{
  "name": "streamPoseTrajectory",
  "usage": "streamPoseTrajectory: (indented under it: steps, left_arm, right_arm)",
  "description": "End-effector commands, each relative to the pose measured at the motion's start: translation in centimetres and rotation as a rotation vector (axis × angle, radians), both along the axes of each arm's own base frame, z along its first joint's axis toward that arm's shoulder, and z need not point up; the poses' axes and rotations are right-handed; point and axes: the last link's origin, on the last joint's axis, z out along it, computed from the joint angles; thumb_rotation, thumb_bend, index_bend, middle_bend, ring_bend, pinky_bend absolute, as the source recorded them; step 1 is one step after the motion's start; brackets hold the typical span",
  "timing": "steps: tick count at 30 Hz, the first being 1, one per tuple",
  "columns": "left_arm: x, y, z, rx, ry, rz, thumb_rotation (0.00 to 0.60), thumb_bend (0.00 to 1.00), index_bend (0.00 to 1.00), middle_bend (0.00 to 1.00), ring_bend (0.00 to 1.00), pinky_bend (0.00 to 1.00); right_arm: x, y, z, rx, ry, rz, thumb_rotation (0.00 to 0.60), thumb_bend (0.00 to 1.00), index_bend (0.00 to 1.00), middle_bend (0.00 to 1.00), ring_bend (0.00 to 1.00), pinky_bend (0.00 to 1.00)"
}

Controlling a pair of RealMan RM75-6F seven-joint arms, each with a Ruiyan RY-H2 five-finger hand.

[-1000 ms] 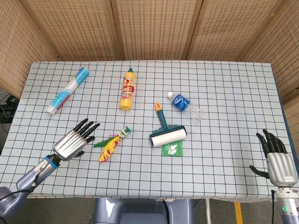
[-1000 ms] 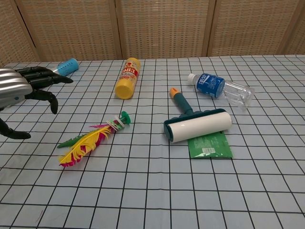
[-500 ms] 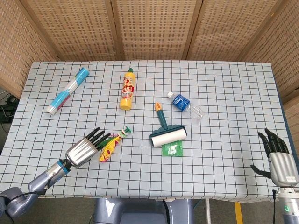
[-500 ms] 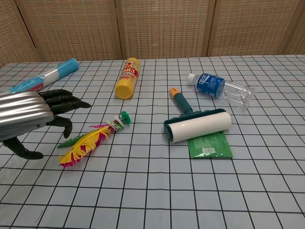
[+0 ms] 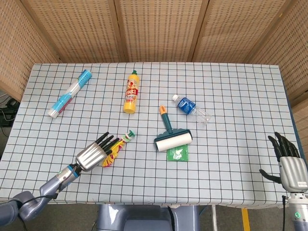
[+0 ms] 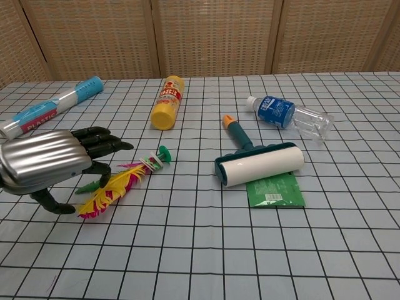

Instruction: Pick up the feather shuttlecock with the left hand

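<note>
The feather shuttlecock (image 6: 120, 182) lies flat on the checked cloth, its yellow, pink and green feathers toward me and its green base (image 5: 129, 135) pointing away. My left hand (image 6: 51, 165) hovers over its feather end with fingers apart, holding nothing; in the head view the left hand (image 5: 96, 152) covers part of the feathers (image 5: 111, 155). Whether the fingers touch the feathers is unclear. My right hand (image 5: 288, 163) hangs over the table's right front corner, fingers spread and empty.
A lint roller (image 5: 172, 137) on a green packet (image 5: 177, 153) lies right of the shuttlecock. A yellow bottle (image 5: 131, 92) and a water bottle (image 5: 190, 108) lie farther back. A blue and white tube (image 5: 70, 93) lies at the far left.
My left hand has moved right and toward the table's front, from beside the shuttlecock to above its feather end. The right hand has barely moved.
</note>
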Motion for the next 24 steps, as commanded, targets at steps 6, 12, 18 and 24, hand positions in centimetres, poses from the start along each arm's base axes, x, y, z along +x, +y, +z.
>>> streamPoseTrajectory:
  steps: [6,12,18,24]
  left_arm:
    - [1.1,0.4,-1.3,0.000,-0.030,-0.004,0.600,0.17,0.46,0.00,0.00,0.00]
    - [1.9,0.5,-2.3,-0.005,-0.029,-0.009,0.600,0.17,0.46,0.00,0.00,0.00]
    - [2.3,0.4,-3.0,-0.008,-0.034,-0.020,0.600,0.21,0.50,0.00,0.00,0.00]
    - [2.9,0.3,-3.6,-0.003,-0.056,-0.035,0.600,0.38,0.58,0.00,0.00,0.00]
  right_arm:
    - [0.0,0.0,0.0,0.000,-0.002,0.003,0.600,0.10,0.10,0.00,0.00,0.16]
    - [0.0,0.0,0.0,0.000,-0.006,0.003,0.600,0.10,0.10,0.00,0.00,0.16]
    - [0.0,0.0,0.1,0.002,-0.010,0.005,0.600,0.10,0.10,0.00,0.00,0.16]
    - [0.0,0.0,0.0,0.008,-0.009,0.007,0.600,0.10,0.10,0.00,0.00,0.16]
